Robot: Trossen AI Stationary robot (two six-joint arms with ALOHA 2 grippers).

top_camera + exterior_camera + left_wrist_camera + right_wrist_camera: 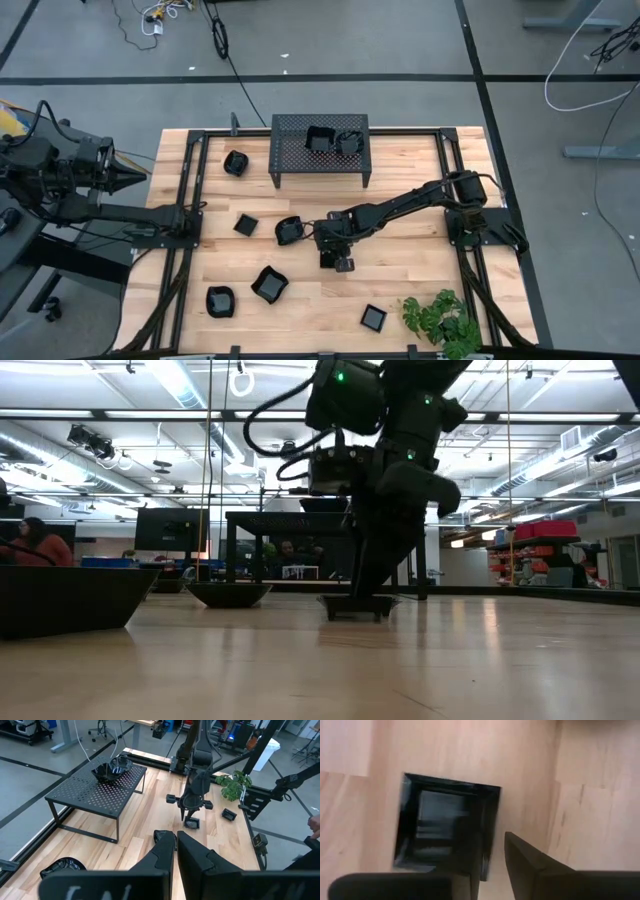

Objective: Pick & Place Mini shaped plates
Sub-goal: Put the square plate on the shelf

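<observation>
A small square black plate lies flat on the wooden table near its middle. My right gripper comes down on it from above, open, with one finger over the plate's inside and the other outside its rim. My left gripper is shut and holds nothing, parked high beyond the table's left edge. Several more mini shaped plates lie scattered on the table. Two plates rest on the perforated stand. My right gripper straddles one side rim of the square plate, pointing steeply down. A thin strip of table shows between the rim and the outer finger. I cannot tell whether the inner finger touches the plate. The plate stays flat on the table.
Other plates lie near my right gripper, the closest at its left, with one at the front. A green plant stands at the near right corner. The black frame rails run along the table's sides. A person sits in the room behind.
</observation>
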